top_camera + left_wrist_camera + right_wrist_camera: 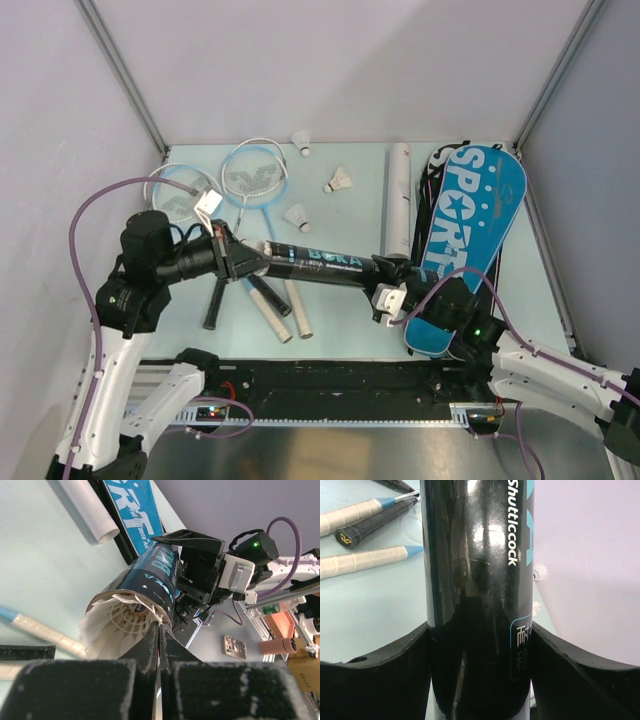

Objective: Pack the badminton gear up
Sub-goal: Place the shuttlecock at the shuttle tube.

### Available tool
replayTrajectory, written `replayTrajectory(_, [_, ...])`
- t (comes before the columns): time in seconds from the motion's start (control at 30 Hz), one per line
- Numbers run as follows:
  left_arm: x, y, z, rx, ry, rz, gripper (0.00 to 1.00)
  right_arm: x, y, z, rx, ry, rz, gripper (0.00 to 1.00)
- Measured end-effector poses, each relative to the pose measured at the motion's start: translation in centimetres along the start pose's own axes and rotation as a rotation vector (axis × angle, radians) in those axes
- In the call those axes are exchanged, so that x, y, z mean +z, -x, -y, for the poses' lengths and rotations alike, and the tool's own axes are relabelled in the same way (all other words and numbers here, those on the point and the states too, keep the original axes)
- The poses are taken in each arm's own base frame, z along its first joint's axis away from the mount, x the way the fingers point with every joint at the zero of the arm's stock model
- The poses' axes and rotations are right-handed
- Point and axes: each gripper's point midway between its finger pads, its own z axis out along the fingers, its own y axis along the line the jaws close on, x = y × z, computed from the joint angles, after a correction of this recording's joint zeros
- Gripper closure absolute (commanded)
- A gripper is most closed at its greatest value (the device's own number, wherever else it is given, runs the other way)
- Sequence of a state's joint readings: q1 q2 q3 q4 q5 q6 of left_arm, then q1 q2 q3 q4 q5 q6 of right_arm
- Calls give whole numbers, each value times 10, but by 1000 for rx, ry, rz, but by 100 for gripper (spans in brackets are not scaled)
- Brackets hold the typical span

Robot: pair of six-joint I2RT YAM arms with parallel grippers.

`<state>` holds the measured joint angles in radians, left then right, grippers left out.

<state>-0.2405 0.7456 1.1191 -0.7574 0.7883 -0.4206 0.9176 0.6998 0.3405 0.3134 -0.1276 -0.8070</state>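
Count from my side:
- racket handles: four, two black (214, 306) and two white (298, 320)
- racket heads (255, 172): they overlap, I can separate only two for sure
- shuttlecocks (340, 180): four, three lying loose and one sitting in the tube mouth (117, 622)
- black tube (320, 268): one
- white tube (398, 200): one
- blue racket bag (475, 220): one

Closed left fingers (149, 652) against the open rim of the black tube (156, 575), white shuttlecock (117, 620) inside
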Motion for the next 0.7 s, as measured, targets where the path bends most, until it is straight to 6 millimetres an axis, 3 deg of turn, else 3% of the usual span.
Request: replayTrajectory(0.7, [17, 2, 1, -29, -54, 30, 98, 5, 1, -4, 40, -16, 41, 70])
